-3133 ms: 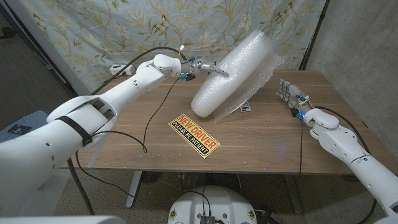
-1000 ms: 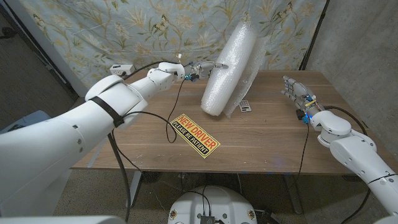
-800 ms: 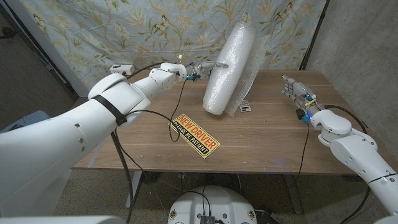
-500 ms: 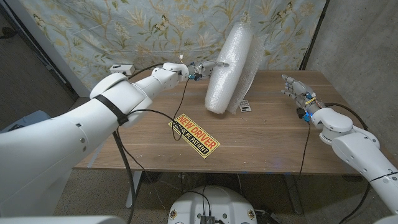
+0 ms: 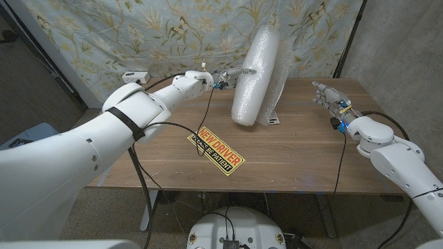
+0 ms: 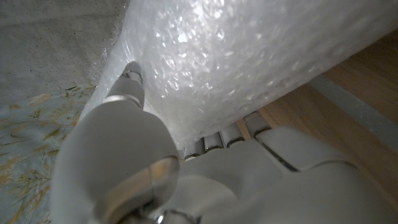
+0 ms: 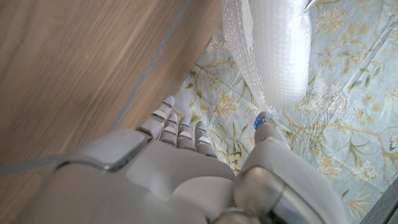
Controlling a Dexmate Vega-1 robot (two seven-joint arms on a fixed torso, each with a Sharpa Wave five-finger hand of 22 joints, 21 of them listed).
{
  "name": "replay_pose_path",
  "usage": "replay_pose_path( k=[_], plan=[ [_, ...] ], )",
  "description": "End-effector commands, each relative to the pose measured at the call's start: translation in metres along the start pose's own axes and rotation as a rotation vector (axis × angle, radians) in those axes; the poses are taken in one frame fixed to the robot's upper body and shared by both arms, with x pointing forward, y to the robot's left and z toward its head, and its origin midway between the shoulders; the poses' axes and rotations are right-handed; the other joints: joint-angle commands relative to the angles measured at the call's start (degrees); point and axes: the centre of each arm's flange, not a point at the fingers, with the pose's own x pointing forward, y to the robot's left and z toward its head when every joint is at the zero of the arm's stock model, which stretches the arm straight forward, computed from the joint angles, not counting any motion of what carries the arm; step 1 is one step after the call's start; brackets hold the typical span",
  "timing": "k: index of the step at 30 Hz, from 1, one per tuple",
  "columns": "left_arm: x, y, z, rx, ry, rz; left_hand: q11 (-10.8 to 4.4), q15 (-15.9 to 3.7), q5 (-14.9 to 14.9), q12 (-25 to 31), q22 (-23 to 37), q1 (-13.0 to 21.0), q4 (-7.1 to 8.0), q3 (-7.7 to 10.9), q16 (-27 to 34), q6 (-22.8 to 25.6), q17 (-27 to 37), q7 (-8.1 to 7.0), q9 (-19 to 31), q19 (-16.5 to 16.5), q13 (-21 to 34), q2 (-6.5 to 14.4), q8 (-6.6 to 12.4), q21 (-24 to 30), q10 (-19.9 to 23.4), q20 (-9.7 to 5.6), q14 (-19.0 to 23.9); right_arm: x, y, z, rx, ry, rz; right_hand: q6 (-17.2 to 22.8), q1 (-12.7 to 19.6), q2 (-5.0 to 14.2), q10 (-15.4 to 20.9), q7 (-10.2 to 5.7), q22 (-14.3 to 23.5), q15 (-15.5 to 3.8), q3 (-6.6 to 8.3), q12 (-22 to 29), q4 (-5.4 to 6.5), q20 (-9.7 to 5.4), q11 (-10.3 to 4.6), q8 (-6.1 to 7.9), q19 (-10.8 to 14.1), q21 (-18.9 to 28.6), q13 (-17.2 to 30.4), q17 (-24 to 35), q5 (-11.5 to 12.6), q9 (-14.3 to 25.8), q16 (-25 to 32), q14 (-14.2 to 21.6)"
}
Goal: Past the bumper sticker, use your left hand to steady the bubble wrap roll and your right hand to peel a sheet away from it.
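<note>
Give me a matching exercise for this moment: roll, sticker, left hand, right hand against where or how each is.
Things:
1. roll
2. sticker
3. left hand
4. right hand

States:
A. flat on the table, nearer the robot
B. open, apart from the roll
C. tilted up on one end
D. touching the roll's side

Pairs: 1-C, 2-A, 3-D, 4-B

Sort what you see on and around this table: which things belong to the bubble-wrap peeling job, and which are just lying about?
Job in hand: bubble wrap roll, tilted, touched by the left hand; right hand, open, apart from the roll; bumper sticker, the landmark.

Lying about: small printed card beside the roll; white box at the table's far left.
</note>
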Motion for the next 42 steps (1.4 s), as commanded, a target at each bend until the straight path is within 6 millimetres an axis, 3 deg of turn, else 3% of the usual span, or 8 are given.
replay_pose_path(
  k=[1, 13, 42],
  plan=[
    [0.001, -0.007, -0.003, -0.067, -0.017, -0.035, -0.23, 0.20, 0.34, 0.46, 0.09, 2.09, 0.14, 0.45, 0.51, 2.19, 0.19, 0.11, 4.09, 0.23, 0.98, 2.63, 2.13, 0.54, 0.90, 0.04, 0.63, 0.006, 0.000, 0.006, -0.027, 0.008, 0.014, -0.37, 0.56, -0.35, -0.09, 2.83, 0.16, 0.53, 0.16, -0.01, -0.14, 0.37, 0.43, -0.16, 0.37, -0.04, 0.23, 0.05, 0.07, 0.12, 0.07, -0.18],
    [0.000, -0.019, -0.007, -0.106, -0.031, -0.131, -0.18, 0.14, 0.55, 0.42, 0.10, 2.04, 0.19, 0.48, 0.65, 2.42, 0.25, 0.06, 4.35, 0.33, 1.27, 2.67, 2.30, 0.67, 1.15, -0.04, 0.84, 0.014, -0.002, 0.005, -0.054, 0.028, 0.023, -0.49, 0.83, -0.38, -0.20, 2.91, 0.16, 0.72, 0.20, -0.05, -0.11, 0.40, 0.62, -0.15, 0.36, -0.04, 0.26, 0.06, 0.07, 0.12, 0.03, -0.23],
    [-0.025, -0.019, -0.055, -0.292, -0.069, -0.299, -0.21, 0.21, 1.06, 0.21, 0.12, 1.84, 0.25, 0.70, 0.65, 3.00, 0.18, 0.07, 4.97, 0.49, 1.98, 2.76, 2.71, 0.96, 1.57, -0.09, 1.12, 0.028, -0.014, 0.003, -0.148, 0.116, 0.093, -0.86, 1.20, -0.42, -0.35, 3.02, 0.17, 0.84, 0.16, -0.07, 0.10, 0.57, 0.61, -0.14, 0.35, -0.04, 0.31, 0.11, 0.03, 0.11, 0.01, -0.33]
  ],
)
